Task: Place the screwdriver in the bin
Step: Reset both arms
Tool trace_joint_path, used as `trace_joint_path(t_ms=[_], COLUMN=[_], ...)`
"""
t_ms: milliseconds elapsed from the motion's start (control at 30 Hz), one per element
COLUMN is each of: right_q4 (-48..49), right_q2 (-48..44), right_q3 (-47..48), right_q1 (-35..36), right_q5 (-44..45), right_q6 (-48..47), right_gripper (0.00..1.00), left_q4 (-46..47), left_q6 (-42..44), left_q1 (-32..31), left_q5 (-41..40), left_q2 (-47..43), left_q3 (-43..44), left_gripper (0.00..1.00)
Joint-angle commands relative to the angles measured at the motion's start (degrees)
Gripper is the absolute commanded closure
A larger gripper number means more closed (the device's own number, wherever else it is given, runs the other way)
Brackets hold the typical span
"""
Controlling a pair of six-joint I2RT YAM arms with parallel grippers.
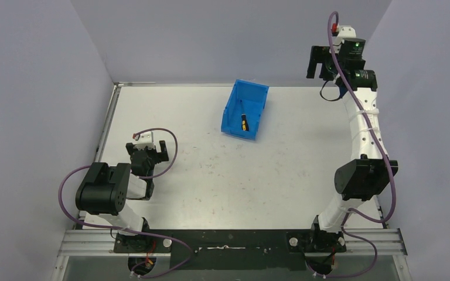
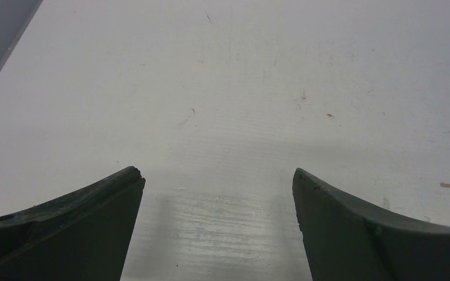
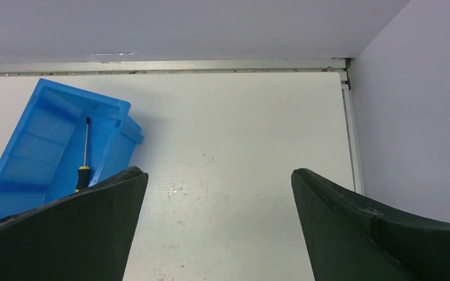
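The bright blue bin [image 1: 255, 108] stands on the table toward the back, near the middle. Inside it lies the screwdriver [image 1: 244, 121], black-and-yellow handle toward the near side. The right wrist view shows the bin [image 3: 41, 146] at the left with the screwdriver [image 3: 84, 158] on its floor, handle partly behind my finger. My right gripper [image 1: 322, 63] is raised high at the back right, well away from the bin, open [image 3: 218, 175] and empty. My left gripper [image 1: 149, 151] sits low at the left, open [image 2: 218, 175] over bare table.
Grey walls close the table at the back and both sides. A metal rim [image 3: 211, 64] runs along the table's far edge and right edge. The white tabletop [image 1: 228, 175] carries small scuffs and specks.
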Motion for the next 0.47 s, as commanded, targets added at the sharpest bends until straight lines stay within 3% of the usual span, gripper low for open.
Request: trace_joint_path(t_ms=[0, 433], right_q4=[1.5, 1.8], right_q2=[-0.6, -0.2], right_q3=[-1.2, -0.8], right_q1=[0.6, 1.3], right_q5=[0.3, 2.0], right_q6=[0.9, 1.0], right_gripper=[0.00, 0.00], left_q4=[3.1, 3.1], left_q6=[0.3, 0.4], left_q1=[-0.1, -0.1], left_q5=[0.2, 0.2], left_q2=[-0.3, -0.3], left_q3=[0.9, 0.9], left_gripper=[0.03, 0.03])
